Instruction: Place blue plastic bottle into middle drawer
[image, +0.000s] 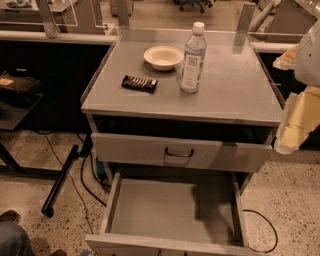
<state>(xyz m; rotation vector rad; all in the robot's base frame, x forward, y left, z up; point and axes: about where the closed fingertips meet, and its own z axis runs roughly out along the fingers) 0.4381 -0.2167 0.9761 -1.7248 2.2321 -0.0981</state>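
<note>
The blue plastic bottle (192, 57) stands upright on the grey cabinet top (235, 95), right of centre, with its white cap on and its pale label facing me. The middle drawer (172, 207) is pulled out below, with a bare flat floor and nothing in it. My gripper (292, 125) hangs at the right edge of the view, beside the cabinet's front right corner. It is well clear of the bottle and holds nothing that I can see.
A white bowl (163, 56) sits left of the bottle. A dark wrapped snack bar (139, 83) lies in front of the bowl. The upper drawer front with a dark loop handle (179, 152) is slightly out. Cables and a black bar (60, 180) lie on the floor at left.
</note>
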